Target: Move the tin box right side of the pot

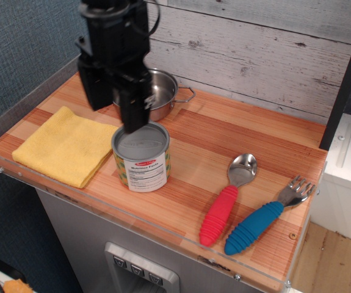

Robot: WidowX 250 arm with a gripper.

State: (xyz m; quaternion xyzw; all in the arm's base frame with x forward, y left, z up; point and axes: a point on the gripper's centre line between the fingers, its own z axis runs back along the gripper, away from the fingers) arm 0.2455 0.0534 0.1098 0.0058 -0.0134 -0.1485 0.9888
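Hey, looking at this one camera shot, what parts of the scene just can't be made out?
Only one view, observation.image:
- The shallow shiny steel pot: its left half and left handle are behind the black gripper.
- The gripper: its fingers stand apart, so it is open, but it is unclear if there is any contact with the grey-lidded toy tin box.
- The tin box's label print is too small to read.
- The arm is cut off by the top edge.

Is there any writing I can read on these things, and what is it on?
"Nutrition Facts": likely the heading of the white panel on the tin box, though it is small and soft.
Red logo above that panel: blurred, not readable.
Fine print below the heading: too small to read.
Pot, spoon, fork, cloth: no text visible.
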